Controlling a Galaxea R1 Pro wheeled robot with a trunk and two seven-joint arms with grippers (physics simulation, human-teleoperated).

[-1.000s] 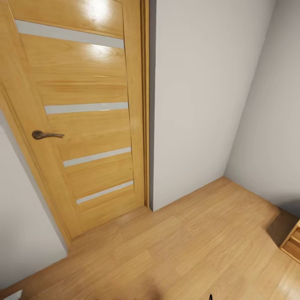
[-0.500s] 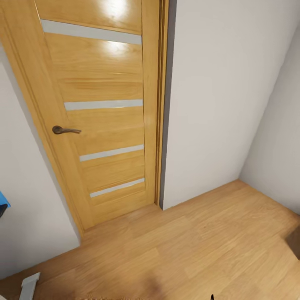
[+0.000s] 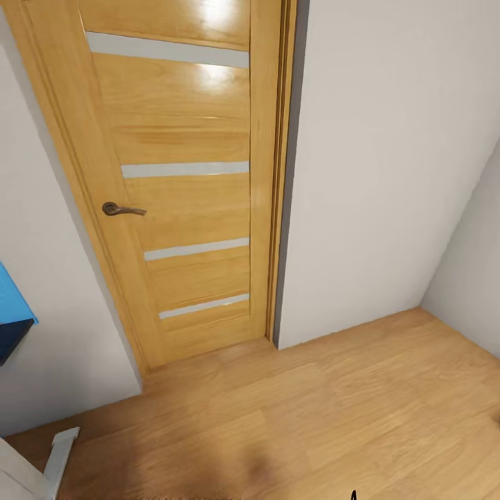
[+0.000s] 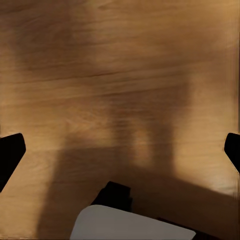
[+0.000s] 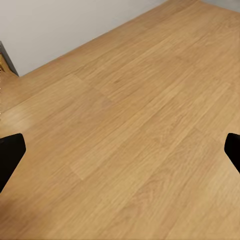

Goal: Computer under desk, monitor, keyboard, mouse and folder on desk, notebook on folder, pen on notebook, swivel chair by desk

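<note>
I'm facing the oak door (image 3: 187, 187) and a pale wall corner on the wood floor (image 3: 333, 417); a white leg (image 3: 61, 451) at the lower left may be the desk's. Left pincer (image 4: 120, 150) and right pincer (image 5: 120, 150) both spread apart, empty over the floor. Folder isn't located yet; I'd judge it light, stiff and slick, best pinched at an edge.

Black fingertips (image 4: 11, 152) frame each wrist view; a pale grey rounded body part (image 4: 132, 224) shows below.
</note>
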